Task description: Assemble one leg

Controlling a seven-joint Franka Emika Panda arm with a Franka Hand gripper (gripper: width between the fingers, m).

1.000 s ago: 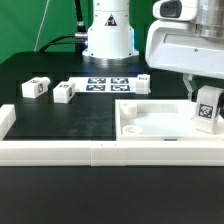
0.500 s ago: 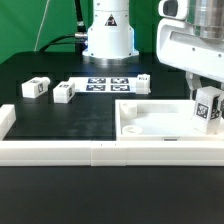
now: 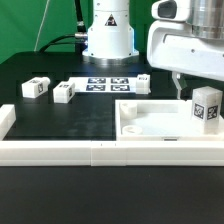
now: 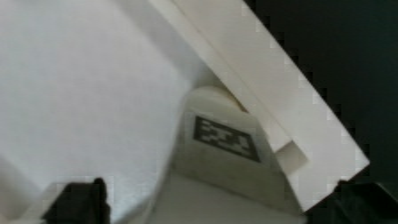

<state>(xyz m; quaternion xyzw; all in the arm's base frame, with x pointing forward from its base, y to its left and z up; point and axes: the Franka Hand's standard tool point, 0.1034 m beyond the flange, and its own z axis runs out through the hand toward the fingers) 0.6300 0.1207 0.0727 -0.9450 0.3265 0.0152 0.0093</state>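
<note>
A leg (image 3: 207,105), a small white block with a square tag, stands upright at the panel's corner on the exterior view's right. The white panel (image 3: 150,122) lies against the border rails. My gripper (image 3: 190,90) hangs just above and beside the leg, jaws open and not touching it. In the wrist view the leg (image 4: 231,140) sits between and beyond the spread dark fingertips (image 4: 75,200), with my gripper (image 4: 219,205) open and empty. Three more legs lie on the table: two on the exterior view's left (image 3: 36,87), (image 3: 65,92), and one near the middle (image 3: 144,82).
The marker board (image 3: 105,84) lies in front of the robot base (image 3: 108,35). Long white border rails (image 3: 70,150) run along the near side, with a short upturned end on the exterior view's left (image 3: 5,120).
The fingers have spread away from the leg and the gripper has turned slightly. The leg stays standing at the panel's corner.
</note>
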